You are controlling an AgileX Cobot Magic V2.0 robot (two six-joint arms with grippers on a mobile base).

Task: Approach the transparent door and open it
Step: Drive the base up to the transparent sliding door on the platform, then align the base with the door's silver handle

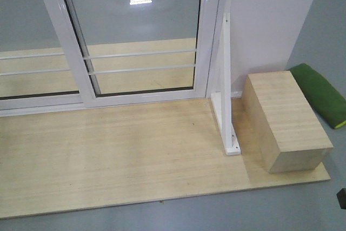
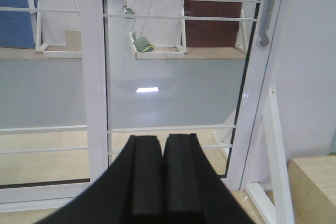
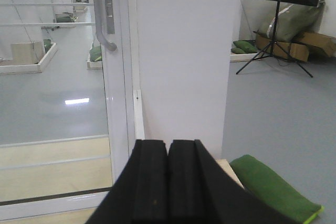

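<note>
Left fingers and right fingers touch, holding nothing (transparent door handle clear only from wrists).

The transparent door rises behind a plywood platform bearing a wooden block.

Front view downward, wrist views level, all still some way off from transparent door
</note>
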